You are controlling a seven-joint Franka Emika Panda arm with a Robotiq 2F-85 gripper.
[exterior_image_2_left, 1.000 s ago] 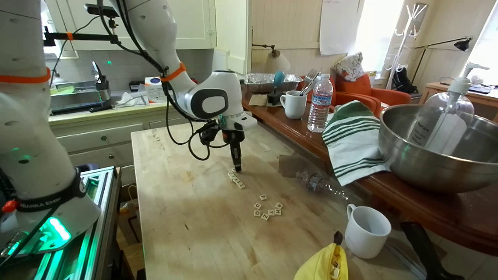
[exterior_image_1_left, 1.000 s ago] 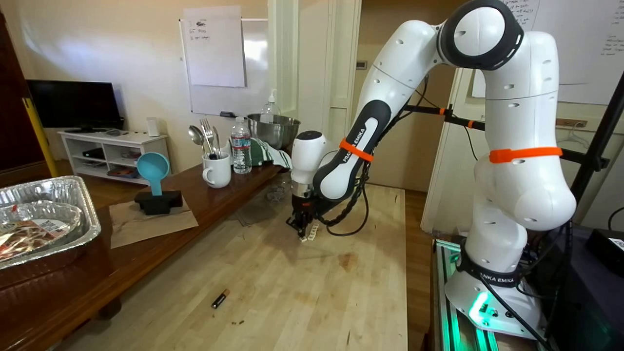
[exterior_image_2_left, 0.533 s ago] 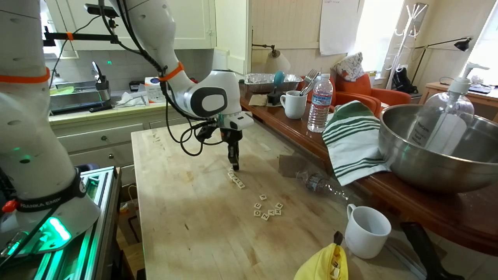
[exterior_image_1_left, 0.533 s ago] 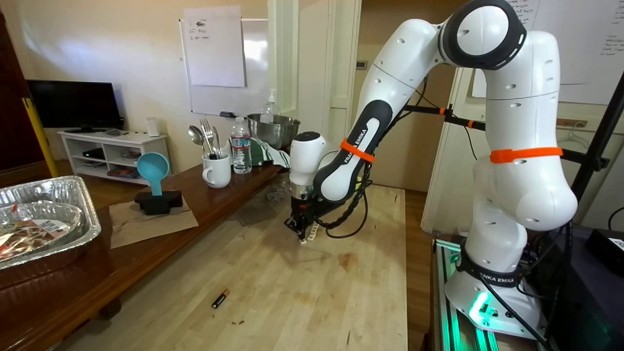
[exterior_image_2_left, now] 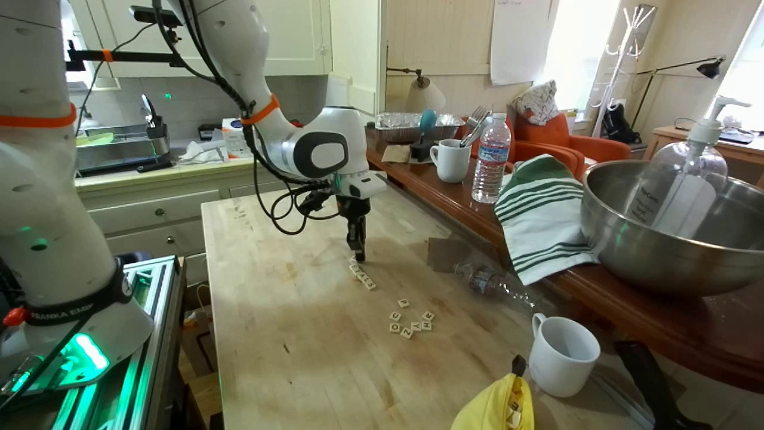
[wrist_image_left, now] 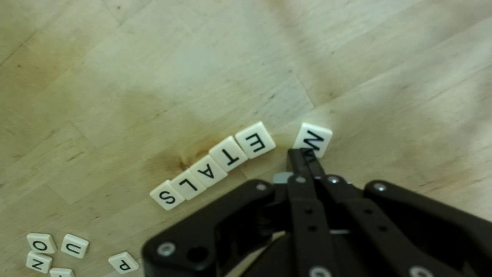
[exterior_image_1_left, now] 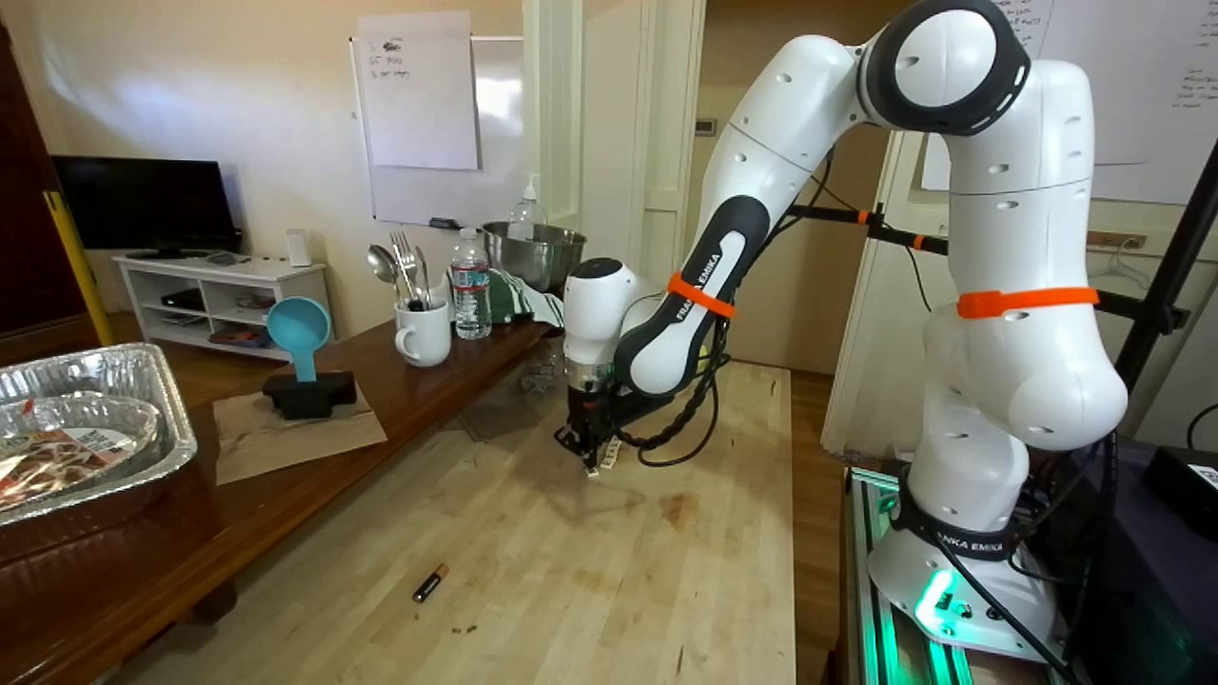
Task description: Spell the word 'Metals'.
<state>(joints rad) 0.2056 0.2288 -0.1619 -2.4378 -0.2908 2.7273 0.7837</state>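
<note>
White letter tiles lie on the wooden table. In the wrist view E point(wrist_image_left: 255, 140), T point(wrist_image_left: 228, 154), A point(wrist_image_left: 208, 171), L point(wrist_image_left: 187, 185) and S point(wrist_image_left: 167, 195) form a slanted touching row, seen upside down. The M tile point(wrist_image_left: 316, 136) lies apart beyond the E, with a small gap and turned at a different angle. My gripper point(wrist_image_left: 301, 152) is shut, fingertips together, over the M tile's near edge and hiding part of it. Whether the tips press on it I cannot tell. In both exterior views the gripper point(exterior_image_1_left: 590, 464) point(exterior_image_2_left: 358, 258) points down at the table by the row point(exterior_image_2_left: 363, 278).
Loose tiles O point(wrist_image_left: 41, 243), U point(wrist_image_left: 75, 246) and P point(wrist_image_left: 123, 263) lie with others point(exterior_image_2_left: 412, 325) away from the row. A plastic bottle point(exterior_image_2_left: 486, 280), mug point(exterior_image_2_left: 564, 355), yellow pouch point(exterior_image_2_left: 495, 406) and battery point(exterior_image_1_left: 430, 582) are on the table. A raised brown counter point(exterior_image_1_left: 285, 485) runs alongside.
My gripper has moved a short way, barely visible in the exterior views, staying low. The M tile seems to have shifted slightly with it. The rest of the row looks unmoved.
</note>
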